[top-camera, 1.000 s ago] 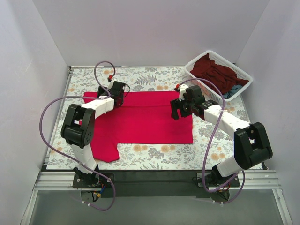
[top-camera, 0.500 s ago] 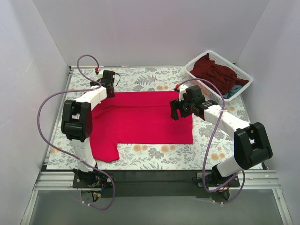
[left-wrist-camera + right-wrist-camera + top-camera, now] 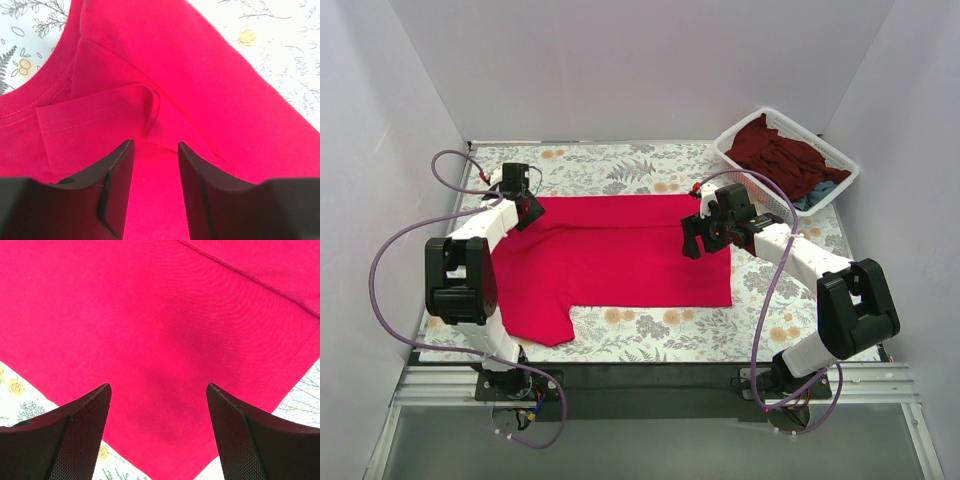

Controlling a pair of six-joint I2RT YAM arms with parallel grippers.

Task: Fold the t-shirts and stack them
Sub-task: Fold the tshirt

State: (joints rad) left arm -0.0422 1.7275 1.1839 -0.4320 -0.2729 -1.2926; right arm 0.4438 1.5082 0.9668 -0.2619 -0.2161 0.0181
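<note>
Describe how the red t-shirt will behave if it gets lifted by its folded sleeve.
The red t-shirt is probably floppy: its sleeve lies folded over with a soft crease. It likely weighs little, lying thin and flat on the table. Lifted at one corner, the rest would probably drape and drag rather than rise stiffly.
</note>
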